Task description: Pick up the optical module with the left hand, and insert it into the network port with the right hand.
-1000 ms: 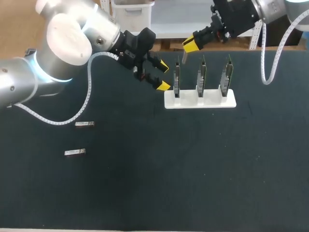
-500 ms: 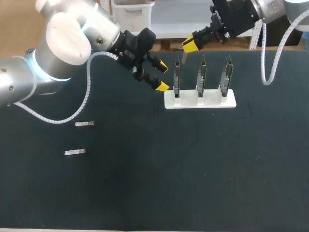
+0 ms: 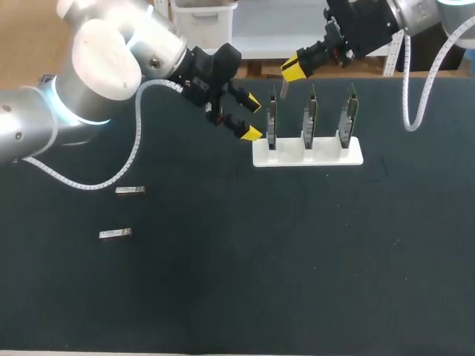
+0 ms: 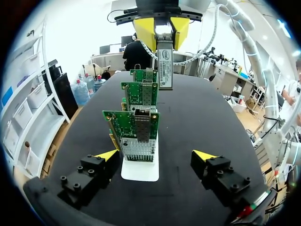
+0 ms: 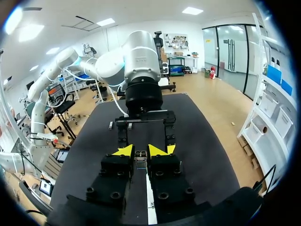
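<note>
Module (image 3: 283,88) clamped upright between the yellow tips of the right end effector (image 3: 291,70), hanging over the far edge of the dark surface (image 3: 297,259), just above and behind the leftmost of three green cards (image 3: 272,122) that stand in a white stand (image 3: 308,157). Left end effector (image 3: 249,117) spread wide and holding nothing, just left of that card; in its wrist view its fingers (image 4: 107,155) sit either side of the line of cards. Two spare modules (image 3: 130,190) lie flat on the surface well to the left, apart from each other.
</note>
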